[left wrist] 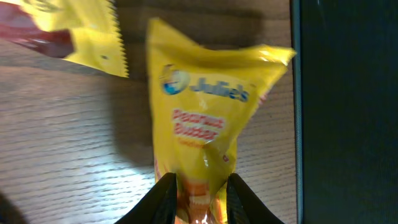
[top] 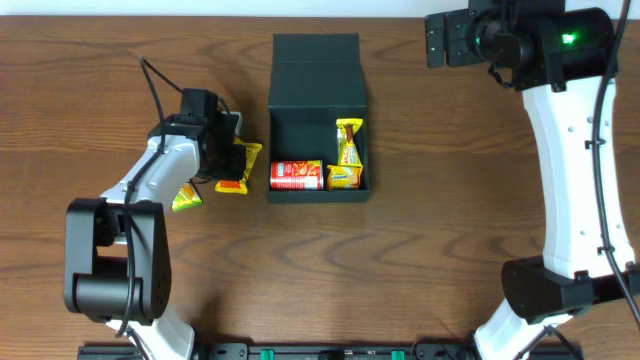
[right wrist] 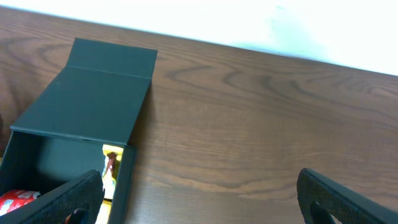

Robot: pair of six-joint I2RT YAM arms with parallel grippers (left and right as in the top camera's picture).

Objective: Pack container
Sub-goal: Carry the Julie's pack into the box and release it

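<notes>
The container [top: 318,70] stands open mid-bench [top: 450,230], holding a red can [top: 296,175] and two yellow packets [top: 347,150]; left fingers [left wrist: 163,202] pinch a yellow snack packet [left wrist: 205,106] beside it; another packet [top: 187,198] lies unpacked; right fingers [right wrist: 68,196] gape, empty.

A wooden table [top: 420,260] of dark brown, strongly grained boards fills every view. Beyond the right fingers [right wrist: 329,202], past the table's far edge, a plain white wall [right wrist: 280,25] rises, brightly and evenly lit. Just beside the left fingers [left wrist: 165,199] the wood carries a pale glare from overhead light, with soft shadows ahead of them.
</notes>
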